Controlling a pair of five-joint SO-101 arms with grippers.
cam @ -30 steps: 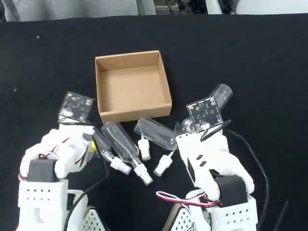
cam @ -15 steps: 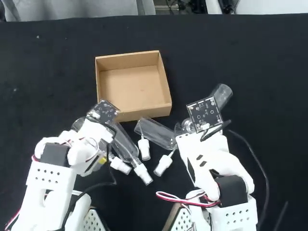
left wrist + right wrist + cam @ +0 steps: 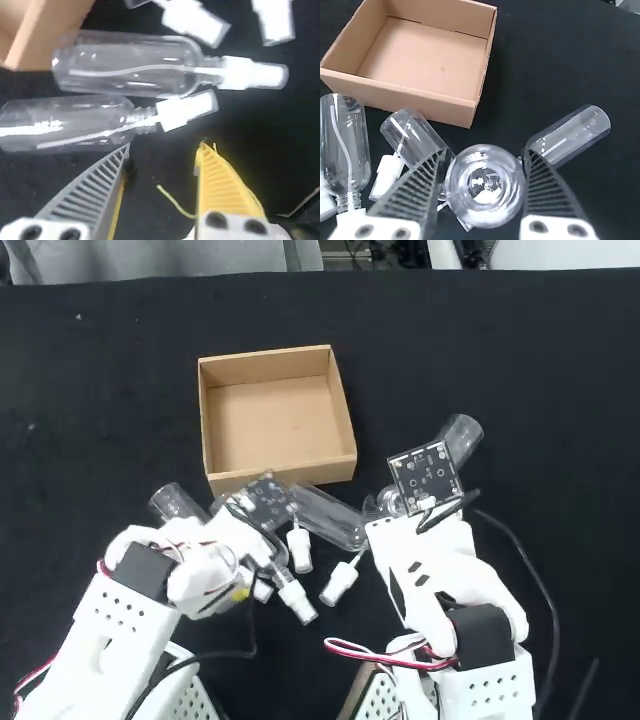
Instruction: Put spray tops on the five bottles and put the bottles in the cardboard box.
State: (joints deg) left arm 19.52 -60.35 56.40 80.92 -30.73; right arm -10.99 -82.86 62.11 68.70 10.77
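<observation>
Cardboard makes the box (image 3: 300, 468), which stands open on the black worktop (image 3: 520, 350) beyond both my arms. My right pincer (image 3: 484, 162) is closed on a clear bottle (image 3: 485, 186). The two ribbed fingers (image 3: 415, 192) press its round wall from both sides, and one round end of it faces my wrist camera. Just beside it a lone bottle (image 3: 568, 135) lies on the worktop, apart from the box.

My left pincer (image 3: 164, 149) stands partly open and holds nothing. Its grey finger (image 3: 95, 185) and yellow finger (image 3: 217, 185) point toward two bottles that lie side by side. These are the near bottle (image 3: 65, 122), with a white spray top (image 3: 185, 110) on its neck, and the far bottle (image 3: 125, 65) behind it, also capped. The grey fingertip is very near to the near bottle, but I cannot tell if it touches. Farther off another spray top (image 3: 272, 17) lies on the worktop.
</observation>
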